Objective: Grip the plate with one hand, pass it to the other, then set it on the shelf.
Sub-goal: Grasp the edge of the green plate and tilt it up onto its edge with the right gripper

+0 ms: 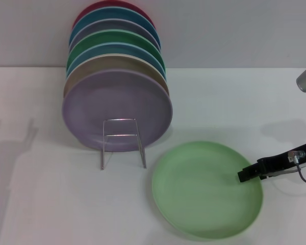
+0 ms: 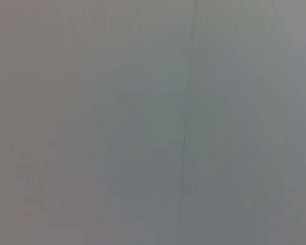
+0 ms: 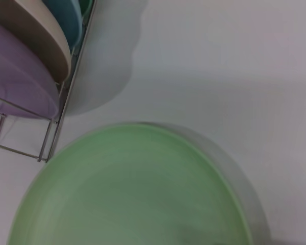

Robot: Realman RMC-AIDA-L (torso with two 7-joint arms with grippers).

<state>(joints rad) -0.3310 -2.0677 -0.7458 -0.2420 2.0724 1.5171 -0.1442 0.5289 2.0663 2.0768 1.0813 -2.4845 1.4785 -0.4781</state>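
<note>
The pale mint-green plate (image 1: 206, 190) lies on the white table at the front right. It also fills the lower part of the right wrist view (image 3: 132, 194). My right gripper (image 1: 246, 175) comes in from the right edge, and its black tip is over the plate's right rim. The silver wire shelf (image 1: 122, 142) stands left of the plate with several plates upright in it; its looped front is free. The shelf also shows in the right wrist view (image 3: 55, 127). My left gripper is out of view; the left wrist view shows only a blank grey surface.
A lilac plate (image 1: 117, 109) stands frontmost in the shelf, with beige, blue, emerald-green and red plates behind it. A grey wall runs behind the table. Bare white table lies left of and in front of the shelf.
</note>
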